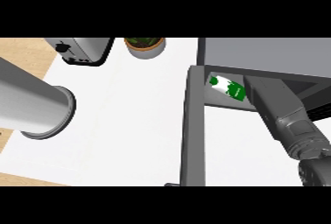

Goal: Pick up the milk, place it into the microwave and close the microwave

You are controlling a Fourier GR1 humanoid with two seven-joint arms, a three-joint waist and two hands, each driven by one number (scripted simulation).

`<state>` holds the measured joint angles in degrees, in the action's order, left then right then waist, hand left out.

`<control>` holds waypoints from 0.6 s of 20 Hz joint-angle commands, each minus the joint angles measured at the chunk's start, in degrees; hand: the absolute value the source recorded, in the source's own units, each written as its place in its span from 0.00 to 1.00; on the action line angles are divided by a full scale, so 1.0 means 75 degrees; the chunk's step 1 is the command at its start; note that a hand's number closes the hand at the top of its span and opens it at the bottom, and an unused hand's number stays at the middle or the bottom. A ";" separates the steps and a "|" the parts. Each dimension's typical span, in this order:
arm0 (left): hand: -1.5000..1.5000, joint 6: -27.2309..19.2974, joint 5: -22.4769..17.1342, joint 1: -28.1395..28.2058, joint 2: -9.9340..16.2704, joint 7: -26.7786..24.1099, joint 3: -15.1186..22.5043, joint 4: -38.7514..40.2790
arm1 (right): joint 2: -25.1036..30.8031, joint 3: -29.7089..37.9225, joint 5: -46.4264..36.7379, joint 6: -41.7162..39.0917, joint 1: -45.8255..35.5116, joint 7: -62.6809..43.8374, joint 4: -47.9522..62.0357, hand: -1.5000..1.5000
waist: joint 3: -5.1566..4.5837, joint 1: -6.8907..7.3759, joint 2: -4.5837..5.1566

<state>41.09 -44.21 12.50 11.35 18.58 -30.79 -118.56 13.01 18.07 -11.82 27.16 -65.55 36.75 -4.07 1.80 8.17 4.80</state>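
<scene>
White desk (129, 131) fills most of the view. Microwave (265, 54) at upper right, its door (192, 131) swung open toward the near edge. Large grey cylinder stands at the left side; the left arm is out of view. Right forearm (284, 118) reaches into the cavity; its hand is hidden at the carton, so finger state cannot be told. Toaster (81, 50) and potted plant (145, 44) stand at the back. Milk (228, 87) sits tilted inside the opening. Risk: a tilted carton may topple on release or block the door.
</scene>
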 commanded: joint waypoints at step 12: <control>0.00 0.1402 0.0897 0.0403 -0.0965 -0.0150 0.1417 0.0319 | 0.0035 0.0404 0.0577 -0.3403 0.0854 0.0838 -0.0288 0.00 | -0.0225 -0.0854 -0.0506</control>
<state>48.56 -39.37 15.18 5.33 17.17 -23.44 -117.65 13.08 19.90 -9.15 9.76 -61.95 39.22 -4.98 0.46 3.55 2.15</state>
